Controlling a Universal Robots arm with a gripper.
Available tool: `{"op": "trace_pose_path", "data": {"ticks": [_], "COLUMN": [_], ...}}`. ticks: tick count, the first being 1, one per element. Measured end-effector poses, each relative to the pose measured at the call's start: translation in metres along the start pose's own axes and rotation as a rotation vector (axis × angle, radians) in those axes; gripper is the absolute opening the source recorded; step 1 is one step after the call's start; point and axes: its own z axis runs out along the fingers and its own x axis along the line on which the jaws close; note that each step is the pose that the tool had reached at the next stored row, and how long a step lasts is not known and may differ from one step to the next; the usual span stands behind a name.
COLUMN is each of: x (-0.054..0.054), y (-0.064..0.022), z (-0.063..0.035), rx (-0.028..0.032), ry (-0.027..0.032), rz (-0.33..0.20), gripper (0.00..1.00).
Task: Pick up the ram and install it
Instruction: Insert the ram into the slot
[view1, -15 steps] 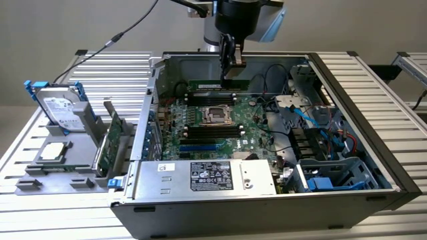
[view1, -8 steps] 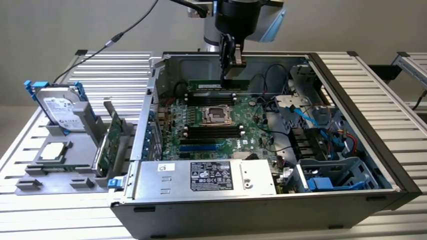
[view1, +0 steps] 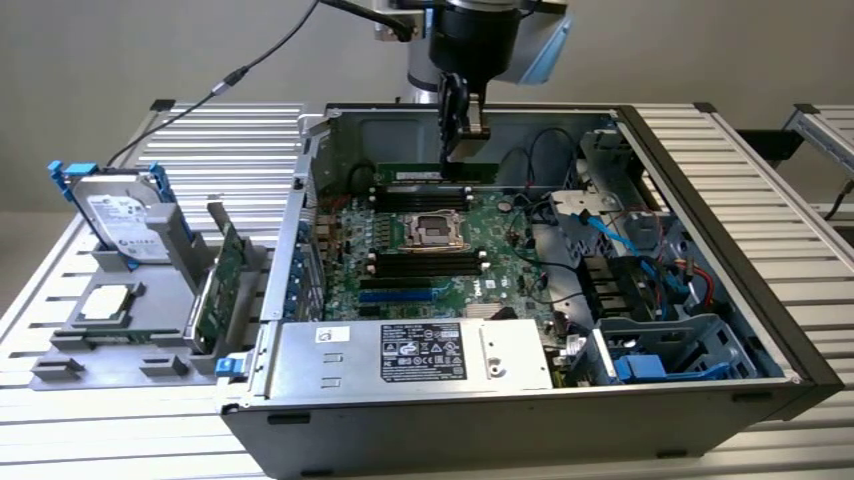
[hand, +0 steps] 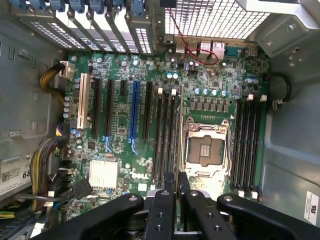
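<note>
Slatted aluminium bench (view1: 107, 440), open computer case (view1: 467, 430): the gripper (view1: 462, 152), fingers narrow, pinches the ram (view1: 420, 172) above the motherboard (view1: 350, 232) and its far slots (view1: 427, 197); light, stiff, likely fragile, best held by its top edge

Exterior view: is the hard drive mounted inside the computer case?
No, the hard drive stands in the grey holder outside the computer case, on the exterior view's left.

Case (view1: 534, 440) grey matt sheet metal; motherboard (hand: 120, 150) glossy green board; tool (hand: 176, 176) matt black; ram (view1: 414, 172) bare circuit board.
</note>
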Motion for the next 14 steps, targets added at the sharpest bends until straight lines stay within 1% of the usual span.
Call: {"op": "trace_pose_path", "data": {"ticks": [5,13,14], "x": [0.0,0.0,0.0], "y": [0.0013,0.0006,0.0003], "z": [0.0093,0.0238,0.0286], "rx": [-0.0006,-0.0008,-0.0007], "ry": [-0.0013,-0.0008,-0.0006], "rz": [0.028,0.031,0.031], "gripper": [0.14,0.14,0.14]}}
